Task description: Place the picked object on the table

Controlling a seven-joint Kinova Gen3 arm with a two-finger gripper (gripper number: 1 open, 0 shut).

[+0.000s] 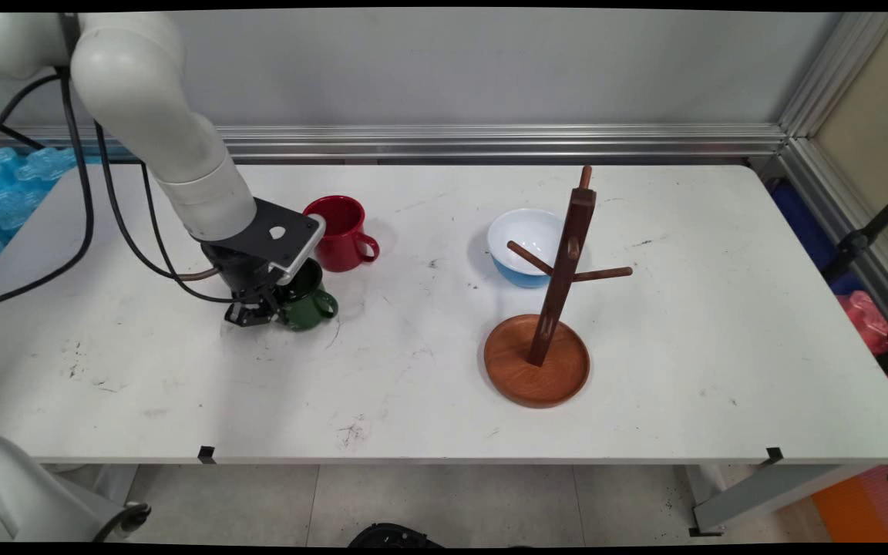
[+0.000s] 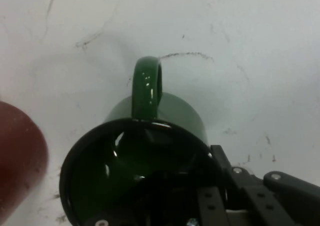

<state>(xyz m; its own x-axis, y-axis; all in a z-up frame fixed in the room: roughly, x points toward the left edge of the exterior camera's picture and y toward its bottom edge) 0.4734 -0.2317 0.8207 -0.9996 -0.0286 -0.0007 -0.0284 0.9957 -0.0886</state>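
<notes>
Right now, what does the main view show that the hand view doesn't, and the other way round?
Main view only: the bowl, the wooden mug tree and the arm above the hand. Hand view only: the green mug's dark inside, with one finger reaching into it. Both: the green mug, the red mug beside it, and the table.

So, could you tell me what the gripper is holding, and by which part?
The gripper is at the green mug, at its rim opposite the handle; whether it grips cannot be told.

The white arm (image 1: 159,131) is angled down from the upper left, its wrist bent low. The black claw (image 1: 253,312) is lowered close to the table (image 1: 413,385), pointing downward.
</notes>
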